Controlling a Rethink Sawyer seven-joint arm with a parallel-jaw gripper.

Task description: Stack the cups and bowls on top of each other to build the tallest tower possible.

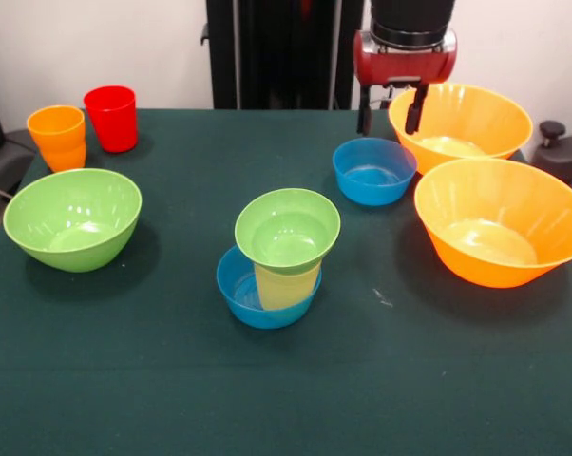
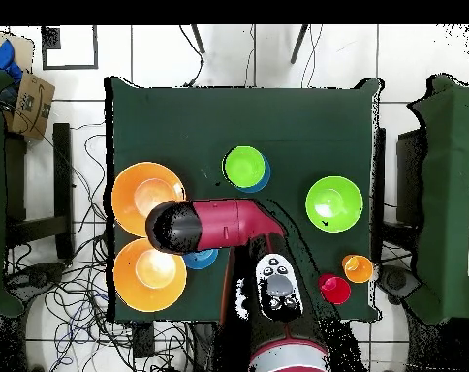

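The tower stands mid-table: a small blue bowl, the pale yellow cup in it, and a small green bowl on top. It also shows in the overhead view. My gripper is open and empty, high above the table near the far large orange bowl. A second large orange bowl sits nearer. A small blue bowl lies beside them. The large green bowl, orange cup and red cup are at the left. The purple bowl is out of view.
The green table cloth ends just right of the orange bowls. A black knobbed stand is off the table's right edge. In the overhead view my red arm reaches across between the two orange bowls.
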